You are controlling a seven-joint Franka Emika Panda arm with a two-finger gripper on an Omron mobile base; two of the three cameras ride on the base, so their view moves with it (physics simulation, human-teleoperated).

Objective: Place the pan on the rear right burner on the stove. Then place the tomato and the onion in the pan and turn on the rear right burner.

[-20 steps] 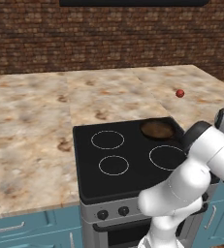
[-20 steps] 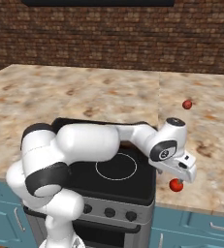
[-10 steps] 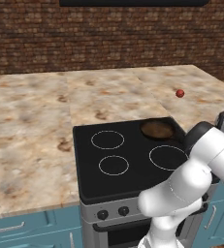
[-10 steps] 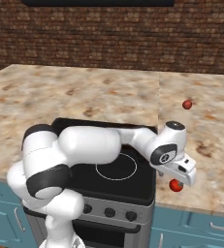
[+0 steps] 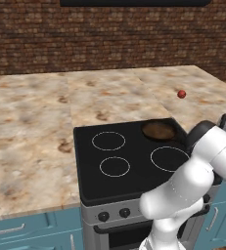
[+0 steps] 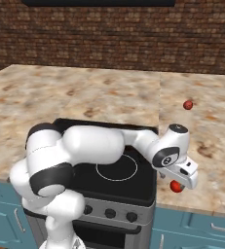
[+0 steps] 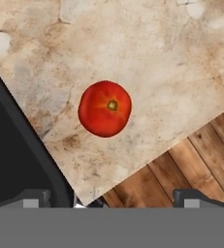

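I hold the gripper (image 6: 183,176) with jaws wide and empty above the tomato (image 7: 105,108) (on the marble counter (image 7: 171,72), near the stove (image 5: 134,161)); the pan (image 5: 158,130) sits rear right.

One stove (image 5: 134,190) with four rings and one pan (image 5: 159,130). One tomato (image 7: 104,108) and one onion (image 5: 181,94) lie on one tabletop (image 5: 31,122). Three knobs show on the stove front.
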